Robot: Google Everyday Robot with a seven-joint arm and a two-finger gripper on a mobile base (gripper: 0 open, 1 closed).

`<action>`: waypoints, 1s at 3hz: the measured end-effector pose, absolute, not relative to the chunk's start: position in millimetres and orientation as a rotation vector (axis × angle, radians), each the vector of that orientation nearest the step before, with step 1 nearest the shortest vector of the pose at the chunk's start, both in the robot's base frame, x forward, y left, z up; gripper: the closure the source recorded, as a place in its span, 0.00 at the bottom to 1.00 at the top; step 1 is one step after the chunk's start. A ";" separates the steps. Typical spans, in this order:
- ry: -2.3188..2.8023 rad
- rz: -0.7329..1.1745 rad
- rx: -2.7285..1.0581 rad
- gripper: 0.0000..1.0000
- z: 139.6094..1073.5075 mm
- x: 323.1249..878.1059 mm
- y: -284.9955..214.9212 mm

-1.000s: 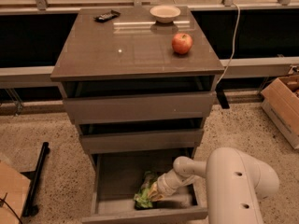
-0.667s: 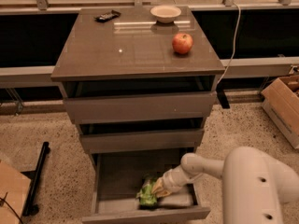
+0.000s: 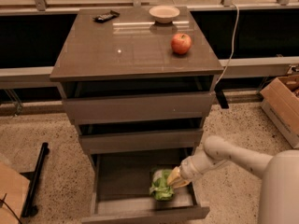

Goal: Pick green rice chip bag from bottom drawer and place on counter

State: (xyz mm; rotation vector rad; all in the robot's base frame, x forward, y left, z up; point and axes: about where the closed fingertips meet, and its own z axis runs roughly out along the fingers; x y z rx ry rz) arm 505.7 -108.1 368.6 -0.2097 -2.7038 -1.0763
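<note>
The small, crinkly, bright-green rice chip bag [image 3: 161,186] lies roughly front-to-back at the right front of the open grey-brown bottom drawer [image 3: 119,178], and the pale two-finger gripper [image 3: 174,177] touches its right edge from the right; whether it grips I cannot tell.

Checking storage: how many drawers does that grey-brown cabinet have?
3, stacked: top drawer, middle drawer, and the pulled-out bottom drawer, where the gripper is at the crinkly bright-green snack bag.
</note>
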 end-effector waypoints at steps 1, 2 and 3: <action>-2.757 -1.035 -0.079 1.00 453.2 507.6 -128.3; -2.868 -0.909 0.022 1.00 544.4 525.4 -141.8; -3.039 -0.724 0.137 1.00 632.9 551.4 -145.8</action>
